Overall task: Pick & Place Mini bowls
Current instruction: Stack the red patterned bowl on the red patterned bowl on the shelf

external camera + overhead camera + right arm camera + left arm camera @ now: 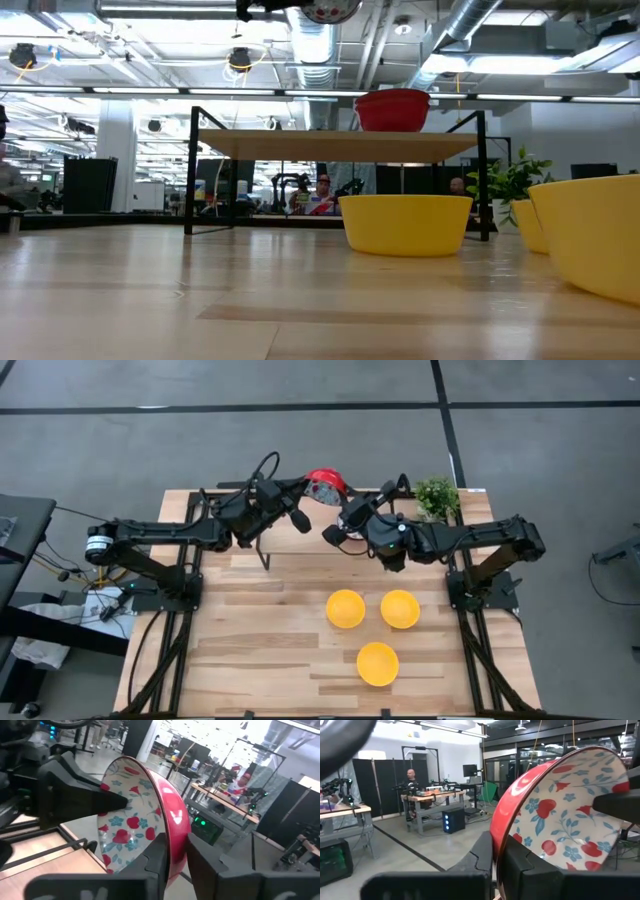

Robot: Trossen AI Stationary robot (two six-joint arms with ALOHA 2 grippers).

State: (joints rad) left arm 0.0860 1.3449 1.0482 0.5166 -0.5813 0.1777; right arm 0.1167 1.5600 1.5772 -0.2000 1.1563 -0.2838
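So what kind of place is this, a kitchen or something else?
Not a kitchen: most likely a robotics lab in an open industrial hall. Exposed ducts run along the ceiling, workbenches with equipment stand behind, and a person sits at one.

- Three yellow mini bowls, plain and glossy, upright: I see two (345, 608) (400, 608) side by side right of the table's middle, the third (378, 663) nearer its front edge.
- Floral bowl (325, 487): red outside, white inside with red flowers, tipped on edge above the back edge.
- Red bowl (392, 110) upright on the raised shelf.
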